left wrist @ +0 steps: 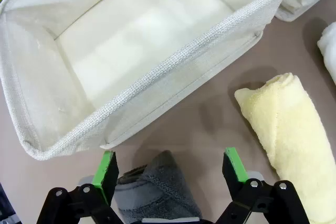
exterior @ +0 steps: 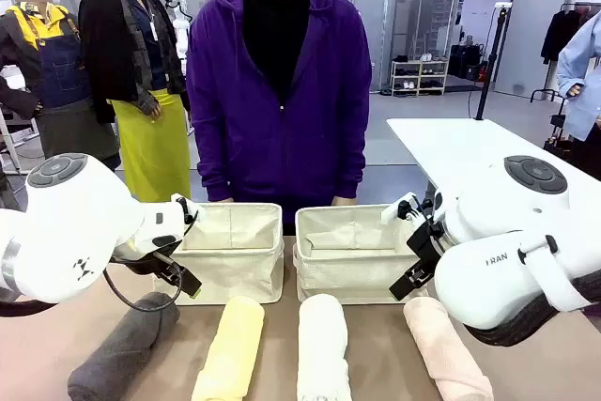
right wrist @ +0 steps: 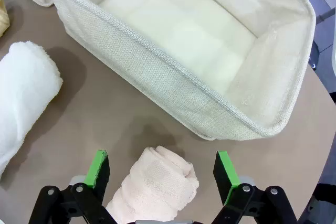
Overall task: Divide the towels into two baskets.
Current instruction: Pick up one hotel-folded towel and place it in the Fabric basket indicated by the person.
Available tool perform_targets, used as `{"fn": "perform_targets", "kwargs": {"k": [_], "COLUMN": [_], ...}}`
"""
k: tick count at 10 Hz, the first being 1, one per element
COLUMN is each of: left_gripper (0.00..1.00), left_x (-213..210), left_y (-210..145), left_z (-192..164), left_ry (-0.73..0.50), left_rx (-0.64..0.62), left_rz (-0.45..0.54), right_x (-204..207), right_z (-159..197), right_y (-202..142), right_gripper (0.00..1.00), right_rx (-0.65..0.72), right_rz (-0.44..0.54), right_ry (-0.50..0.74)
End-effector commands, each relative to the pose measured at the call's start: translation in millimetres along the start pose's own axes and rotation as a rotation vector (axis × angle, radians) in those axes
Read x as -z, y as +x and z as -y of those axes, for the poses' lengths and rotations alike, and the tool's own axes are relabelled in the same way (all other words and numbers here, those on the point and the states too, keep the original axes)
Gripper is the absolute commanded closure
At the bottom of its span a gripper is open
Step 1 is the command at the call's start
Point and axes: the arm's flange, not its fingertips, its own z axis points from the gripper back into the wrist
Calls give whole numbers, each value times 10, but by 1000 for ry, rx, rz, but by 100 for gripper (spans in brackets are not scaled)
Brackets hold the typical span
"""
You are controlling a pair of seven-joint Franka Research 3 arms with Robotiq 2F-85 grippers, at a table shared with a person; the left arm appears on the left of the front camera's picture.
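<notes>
1. We see four rolled towels in a row on the counter (exterior: 279,359), on the robot's side. From the robot's left to right they are the dark grey towel (exterior: 122,349), the pale yellow towel (exterior: 230,349), the white towel (exterior: 322,349) and the pale pink towel (exterior: 446,349). They lie lengthwise and apart from one another.
2. Just beyond the towels the left basket (exterior: 235,269) and the right basket (exterior: 347,274) stand side by side with a narrow gap between them. A person (exterior: 279,91) in a purple hoodie stands behind them at the far edge.
3. The left fingers (left wrist: 107,174) stand wide apart. In the left wrist view the far end of the dark grey towel lies between the green pads, which stay clear of its sides. We cannot tell how high they hang above it.
4. The right fingers (right wrist: 98,169) are spread just as wide. The far end of the pale pink towel lies between them, ungripped.
5. In each wrist view the near wall of a basket stands just past the towel's end.
</notes>
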Motion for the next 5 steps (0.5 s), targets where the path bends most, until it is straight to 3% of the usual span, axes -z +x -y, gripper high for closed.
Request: {"fn": "perform_targets", "kwargs": {"k": [1, 5], "left_gripper": [0, 0], "left_x": [0, 0], "left_y": [0, 0], "left_z": [2, 2], "left_ry": [0, 0], "left_rx": [0, 0], "left_rz": [0, 0], "right_x": [0, 0], "right_z": [0, 0], "right_y": [0, 0], "right_gripper": [0, 0], "right_rx": [0, 0], "right_rz": [0, 0], "right_ry": [0, 0]}}
